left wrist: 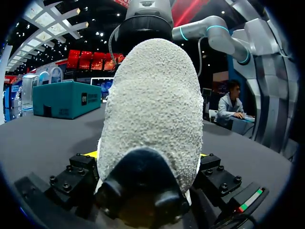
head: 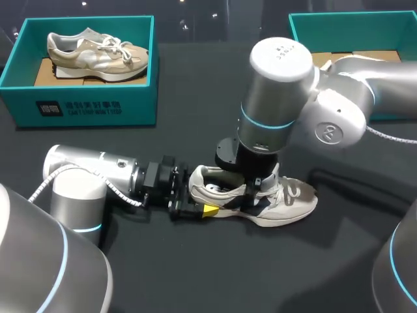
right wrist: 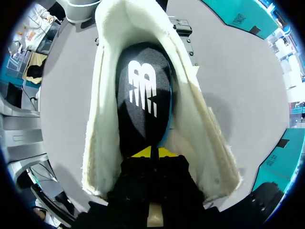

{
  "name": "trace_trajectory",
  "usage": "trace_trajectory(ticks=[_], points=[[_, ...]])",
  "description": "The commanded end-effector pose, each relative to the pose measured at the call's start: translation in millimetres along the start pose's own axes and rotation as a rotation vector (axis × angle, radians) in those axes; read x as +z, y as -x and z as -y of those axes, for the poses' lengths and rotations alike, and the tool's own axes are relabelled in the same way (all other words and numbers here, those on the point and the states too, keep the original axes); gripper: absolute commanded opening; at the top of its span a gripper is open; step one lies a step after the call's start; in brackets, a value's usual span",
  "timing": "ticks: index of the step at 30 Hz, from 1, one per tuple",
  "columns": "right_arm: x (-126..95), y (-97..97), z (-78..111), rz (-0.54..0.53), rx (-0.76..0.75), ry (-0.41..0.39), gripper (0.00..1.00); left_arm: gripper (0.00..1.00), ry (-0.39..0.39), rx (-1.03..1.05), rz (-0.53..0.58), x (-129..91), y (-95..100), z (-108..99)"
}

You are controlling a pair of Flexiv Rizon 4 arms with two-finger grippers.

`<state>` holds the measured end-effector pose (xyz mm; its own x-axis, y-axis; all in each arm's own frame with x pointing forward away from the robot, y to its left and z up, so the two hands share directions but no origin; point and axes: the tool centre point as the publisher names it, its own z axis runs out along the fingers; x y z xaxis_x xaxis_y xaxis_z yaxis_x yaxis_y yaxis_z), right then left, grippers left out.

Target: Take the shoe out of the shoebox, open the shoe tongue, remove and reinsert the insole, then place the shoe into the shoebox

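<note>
Tightly pressed together, tips of the right claw (right wrist: 152, 153), pinching an edge of the black insole (right wrist: 143, 95) inside the shoe (head: 287, 202). Clamped on the heel from 9 o'clock: left claw (left wrist: 147, 160), a yellow tip on each side. Lying on its sole mid-worktop (head: 195, 274), toe toward 3 o'clock. At 10 o'clock, a teal shoebox (head: 85, 107) holding a second shoe (head: 98, 55).
</note>
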<state>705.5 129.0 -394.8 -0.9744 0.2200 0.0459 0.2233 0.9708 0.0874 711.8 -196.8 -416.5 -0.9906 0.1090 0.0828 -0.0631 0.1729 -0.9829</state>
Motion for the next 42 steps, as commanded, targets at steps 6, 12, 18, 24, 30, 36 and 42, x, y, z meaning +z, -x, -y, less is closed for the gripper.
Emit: trace_trajectory(ticks=[6,12,18,24,30,36,42], points=[[-13.3,-0.9,13.2,0.006,-0.034,0.197,0.0,0.0,0.0,-0.001,0.003,0.5,2.2,-0.3],[-16.9,4.8,14.2,-0.002,-0.054,0.268,0.0,0.0,0.0,-0.001,0.003,0.5,2.2,-0.3],[-17.8,10.7,20.7,-0.014,-0.059,0.331,0.0,0.0,0.0,-0.001,0.003,0.5,2.2,-0.3],[-18.9,14.9,27.8,-0.018,-0.07,0.395,0.0,0.0,0.0,-0.001,0.003,0.5,2.2,-0.3],[-24.1,15.8,30.7,-0.006,-0.115,0.469,0.0,0.0,0.0,-0.001,0.003,0.5,2.2,-0.3],[-34.9,15.3,22.7,0.016,-0.184,0.5,0.0,0.0,0.0,-0.001,0.003,0.5,2.2,-0.3],[-45.5,13.4,7.0,0.026,-0.246,0.488,0.0,0.0,0.0,-0.001,0.003,0.5,2.2,-0.3]])
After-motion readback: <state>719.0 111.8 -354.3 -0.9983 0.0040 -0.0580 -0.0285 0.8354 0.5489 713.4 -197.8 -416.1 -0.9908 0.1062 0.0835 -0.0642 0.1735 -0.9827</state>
